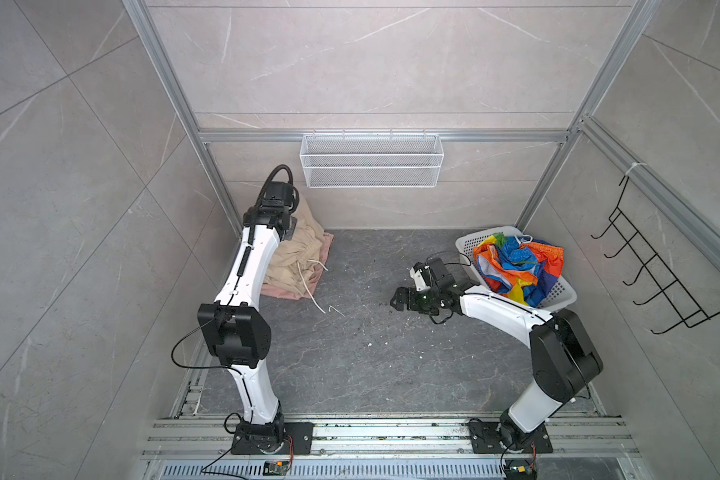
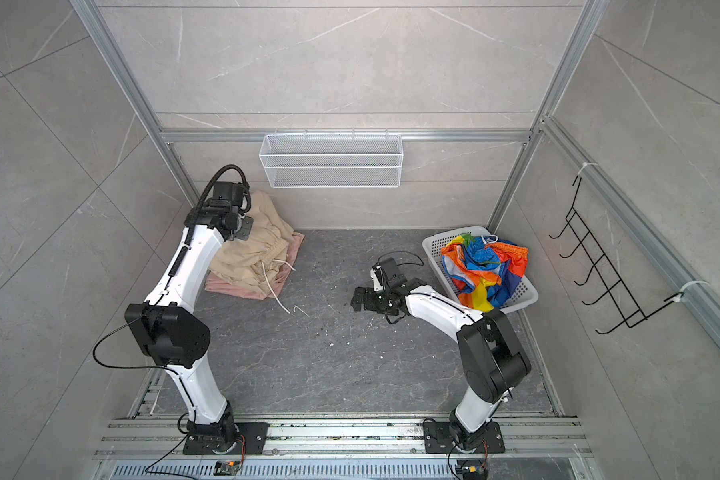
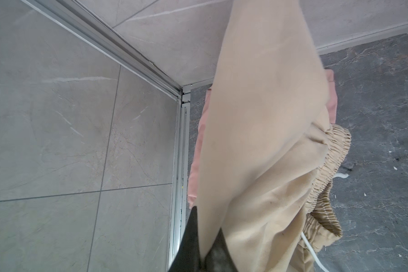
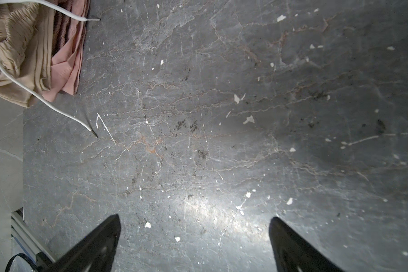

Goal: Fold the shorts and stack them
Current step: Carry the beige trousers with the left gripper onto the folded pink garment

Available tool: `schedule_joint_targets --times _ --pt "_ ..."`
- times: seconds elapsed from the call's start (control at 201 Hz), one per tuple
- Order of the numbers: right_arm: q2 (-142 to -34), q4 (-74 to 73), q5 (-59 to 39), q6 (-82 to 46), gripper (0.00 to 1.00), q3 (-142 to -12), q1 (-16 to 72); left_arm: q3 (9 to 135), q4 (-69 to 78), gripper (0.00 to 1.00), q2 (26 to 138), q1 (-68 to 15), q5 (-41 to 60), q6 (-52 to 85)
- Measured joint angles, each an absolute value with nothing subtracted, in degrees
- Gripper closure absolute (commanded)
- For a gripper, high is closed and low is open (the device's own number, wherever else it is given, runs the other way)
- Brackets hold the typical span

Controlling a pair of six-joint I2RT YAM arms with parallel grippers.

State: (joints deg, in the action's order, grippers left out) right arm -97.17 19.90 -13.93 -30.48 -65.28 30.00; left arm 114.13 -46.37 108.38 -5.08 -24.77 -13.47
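Left wrist view showed the left gripper [image 3: 204, 247] clamped tight on a fold of the beige shorts [image 3: 264, 141], with the cloth pinched between its two dark fingers [image 3: 189, 235] and running away from them in a taut, smooth sheet. The rest of that garment lay bunched below, its gathered elastic waistband turned toward the open floor. Under it lay the pink shorts [image 3: 198, 164], flat, with their edges showing past the beige cloth on either side. In both top views this pile sat in the far left corner of the dark stone floor [image 1: 371, 353], and a white drawstring [image 1: 314, 299] trailed from it onto the bare surface.

The right gripper [image 4: 194, 220] stood with its jaws spread wide, holding nothing and touching nothing, and only speckled floor showed between them. In a top view it hung low near the middle of the floor [image 1: 400, 297], well apart from the pile.

Just beyond the right arm, the rainbow-striped shorts [image 1: 516, 266] lay crumpled inside the white basket [image 1: 466, 245] at the far right.
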Motion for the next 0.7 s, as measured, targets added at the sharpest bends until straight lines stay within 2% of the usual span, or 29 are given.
schedule_joint_targets --times 0.344,0.702 --pt "-100.53 19.51 -14.85 -30.72 0.01 -66.76 30.22 112.84 -42.3 1.0 115.96 5.41 -11.9 -12.56" --pt "-104.16 19.07 -15.73 -32.12 0.0 -66.76 31.59 118.98 -40.27 1.0 128.03 6.63 -8.64 -11.77"
